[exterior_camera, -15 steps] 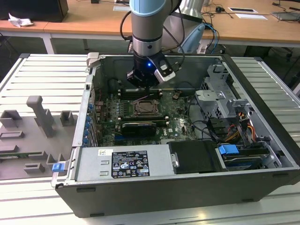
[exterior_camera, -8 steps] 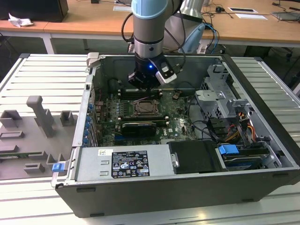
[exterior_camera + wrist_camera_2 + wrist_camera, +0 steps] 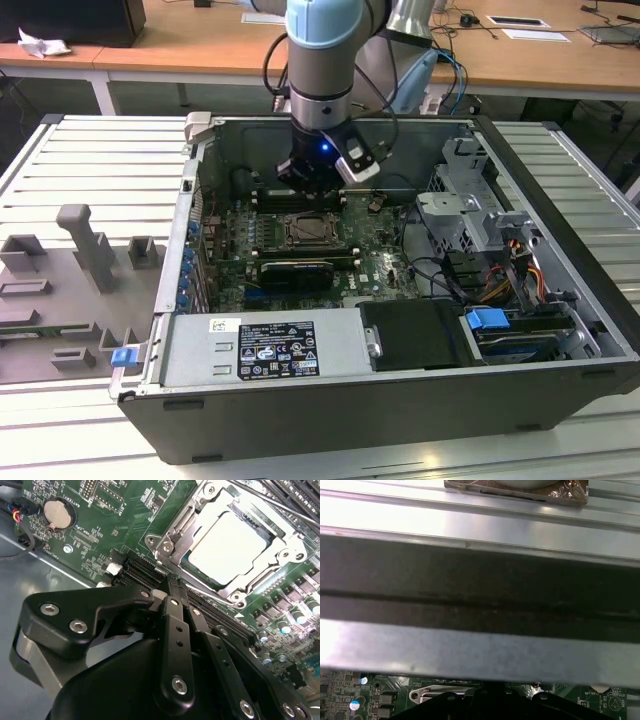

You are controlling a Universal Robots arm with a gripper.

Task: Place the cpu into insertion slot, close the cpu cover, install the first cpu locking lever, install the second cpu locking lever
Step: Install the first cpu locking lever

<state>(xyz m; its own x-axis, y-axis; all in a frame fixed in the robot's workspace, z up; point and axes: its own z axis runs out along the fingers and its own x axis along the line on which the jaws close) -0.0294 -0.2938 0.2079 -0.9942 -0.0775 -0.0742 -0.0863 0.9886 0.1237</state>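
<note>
Saw the arm (image 3: 325, 60) reaching down into an open case (image 3: 560, 330) from above. Found the claw (image 3: 315, 185) low over the green board (image 3: 375, 255), just past the far side of the slot (image 3: 312, 232). Found the slot near the middle of the board.

In the second wrist view, saw the claw (image 3: 177, 592) with its two fingers (image 3: 172, 615) pressed together. Saw nothing between them. Found the tips just above the long black card slots (image 3: 145, 572), close beside the socket but not touching it.

Saw the cpu (image 3: 230, 540) lying flat in the slot, its pale metal top showing. Saw the cover (image 3: 210, 502) down over it, framing the top through its square hole. Could not tell how the locking levers lay.

Noticed a round coin battery (image 3: 58, 512) on the board, well apart from the socket.

In the first wrist view, looked across a dark wall of the case (image 3: 480, 580), with a strip of board (image 3: 385, 695) beneath.

On the exterior view's left, outside the case, saw grey blocks (image 3: 85, 250) standing on the ribbed table (image 3: 100, 160). Inside the case, near and on the exterior view's right, saw a blue clip (image 3: 487, 322).
</note>
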